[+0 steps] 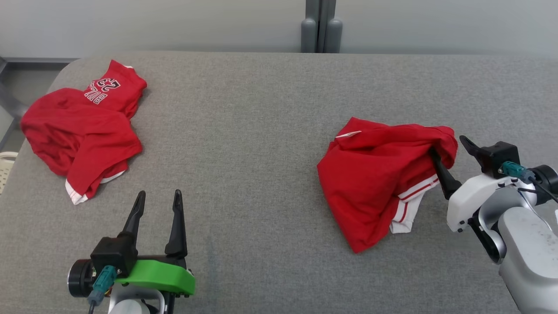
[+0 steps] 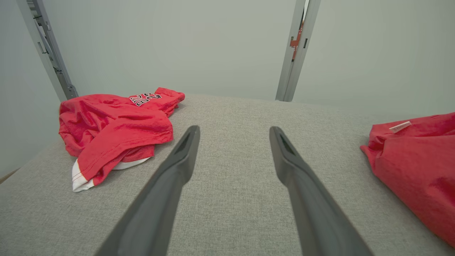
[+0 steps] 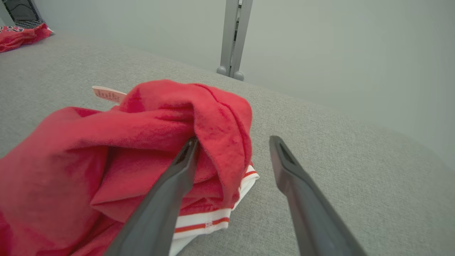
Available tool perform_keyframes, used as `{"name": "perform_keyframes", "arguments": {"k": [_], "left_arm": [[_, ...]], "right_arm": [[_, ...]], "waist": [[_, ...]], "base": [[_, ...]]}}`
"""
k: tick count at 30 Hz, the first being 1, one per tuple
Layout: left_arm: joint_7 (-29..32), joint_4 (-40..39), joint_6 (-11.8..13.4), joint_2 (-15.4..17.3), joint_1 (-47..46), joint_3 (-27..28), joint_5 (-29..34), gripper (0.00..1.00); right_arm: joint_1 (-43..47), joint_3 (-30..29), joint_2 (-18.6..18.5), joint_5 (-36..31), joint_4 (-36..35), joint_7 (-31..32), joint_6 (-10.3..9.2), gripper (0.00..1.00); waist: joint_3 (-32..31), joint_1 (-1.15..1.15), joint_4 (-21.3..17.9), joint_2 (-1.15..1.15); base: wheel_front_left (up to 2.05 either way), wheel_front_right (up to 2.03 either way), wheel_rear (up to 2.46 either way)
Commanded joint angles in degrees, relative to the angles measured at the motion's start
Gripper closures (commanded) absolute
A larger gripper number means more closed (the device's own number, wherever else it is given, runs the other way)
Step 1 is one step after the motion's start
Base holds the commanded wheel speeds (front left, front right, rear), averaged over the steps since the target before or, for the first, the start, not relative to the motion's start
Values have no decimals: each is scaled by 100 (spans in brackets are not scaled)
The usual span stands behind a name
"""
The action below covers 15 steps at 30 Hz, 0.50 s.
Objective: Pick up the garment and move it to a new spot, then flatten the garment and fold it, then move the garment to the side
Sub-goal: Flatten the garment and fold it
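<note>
Barely started: the garment sits crumpled near the right edge of the bench, nothing flattened or folded yet. The right gripper is spread wide, one finger seemingly poked into a fold. Meanwhile the left gripper hangs with fingers apart over the near-left part, a second red jersey is bunched at the far-left corner, and there's a pale wall and grey post behind.

White letters "BUL" and the number "23" are showing upside down on the red shirt lying at the table's far left corner. The pale tag on the other red garment is showing print too small to read.
</note>
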Motion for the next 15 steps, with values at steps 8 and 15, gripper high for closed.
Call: {"name": "perform_keyframes", "arguments": {"k": [8,15], "left_arm": [[-49,164,-50,-72,-262,-33,84,0],[-54,254,-54,-31,-172,69,90,0]], "right_arm": [[-564,701,-60,694,843,-321,-8,100],[-606,1149,118,928,571,-786,-8,100]], "waist": [[193,0,207,0],[4,0,107,0]], "base": [[0,0,0],[0,0,0]]}}
